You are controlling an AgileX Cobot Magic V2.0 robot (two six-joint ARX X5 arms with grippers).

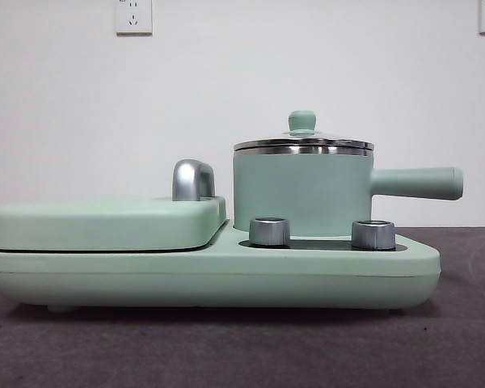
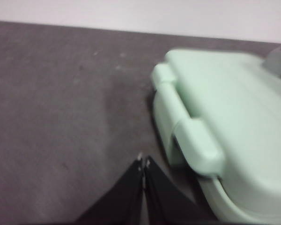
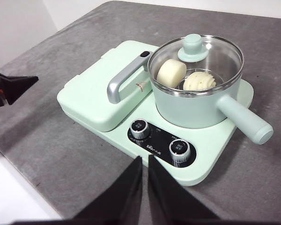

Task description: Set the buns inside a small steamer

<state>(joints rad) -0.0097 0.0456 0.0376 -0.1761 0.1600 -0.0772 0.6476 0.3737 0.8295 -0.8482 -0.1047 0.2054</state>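
The small steamer (image 1: 303, 190) (image 3: 196, 98) is a mint-green pot with a long side handle, and its glass lid with a green knob (image 3: 193, 47) is on. Through the lid I see both buns inside: the smooth cream one (image 3: 171, 72) and the ridged white one. My right gripper (image 3: 144, 161) is shut and empty, held above the table in front of the cooker's knobs. My left gripper (image 2: 143, 164) is shut and empty, low over the table beside the griddle's corner; it also shows in the right wrist view (image 3: 11, 89).
The steamer stands on a mint-green cooker base (image 1: 226, 275) with two chrome knobs (image 1: 269, 231). A flat lidded griddle (image 1: 105, 222) with a chrome handle (image 1: 192, 179) takes up its other half. Grey table (image 2: 61, 117) lies around, with a white wall behind.
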